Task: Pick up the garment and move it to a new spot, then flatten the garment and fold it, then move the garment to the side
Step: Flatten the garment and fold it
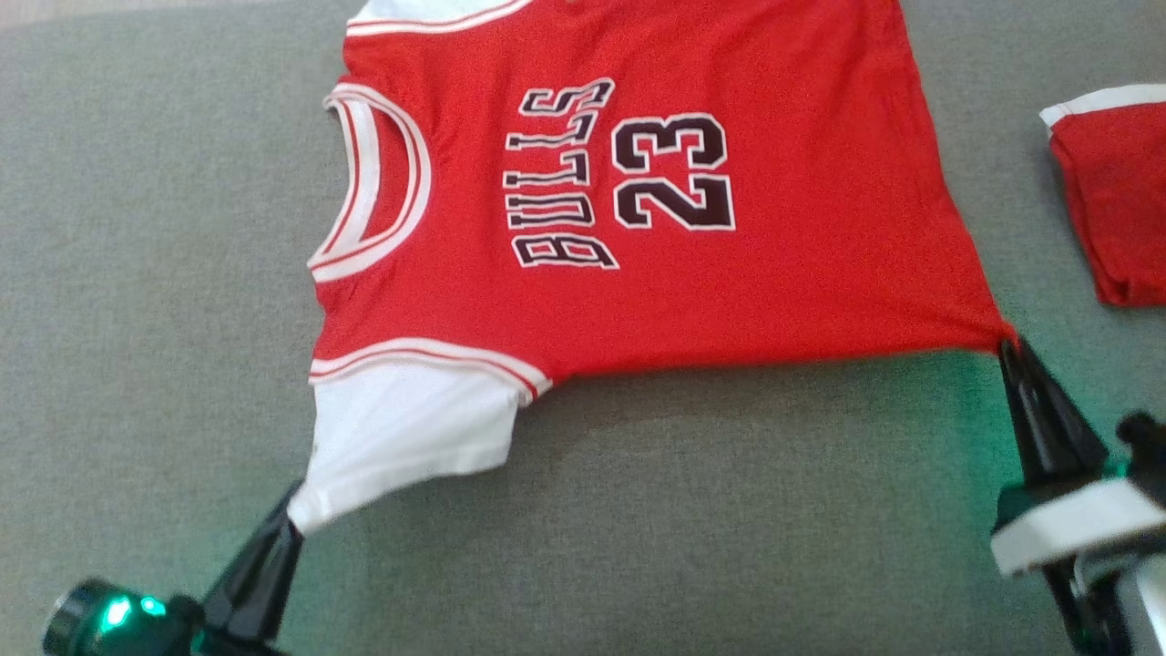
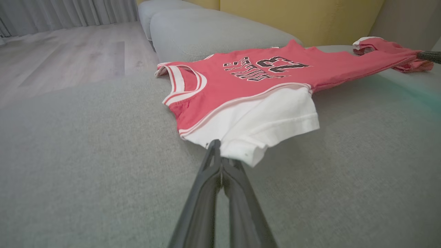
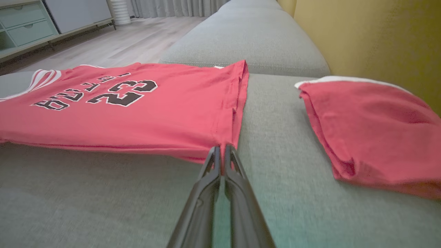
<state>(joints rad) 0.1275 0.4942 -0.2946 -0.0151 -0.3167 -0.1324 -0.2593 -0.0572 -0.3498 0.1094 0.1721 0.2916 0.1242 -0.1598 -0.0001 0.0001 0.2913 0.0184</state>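
Note:
The garment [image 1: 656,292] is a red jersey with white sleeves and black "BULLS 23" lettering, spread face up on a grey sofa seat [image 1: 155,273]. My left gripper [image 1: 290,521] is shut on the tip of its near white sleeve [image 2: 255,127], lifting that edge a little. My right gripper [image 1: 1005,344] is shut on the jersey's near hem corner [image 3: 220,141], pulling it taut. In the left wrist view the left gripper [image 2: 217,151] pinches the sleeve end; in the right wrist view the right gripper [image 3: 222,151] pinches the hem.
A second red garment [image 1: 1116,200], folded with white trim, lies on the seat to the right. Yellow back cushions [image 3: 361,38] rise behind it. Wooden floor [image 2: 62,58] lies beyond the sofa's far edge, with a pale cabinet [image 3: 27,24] further off.

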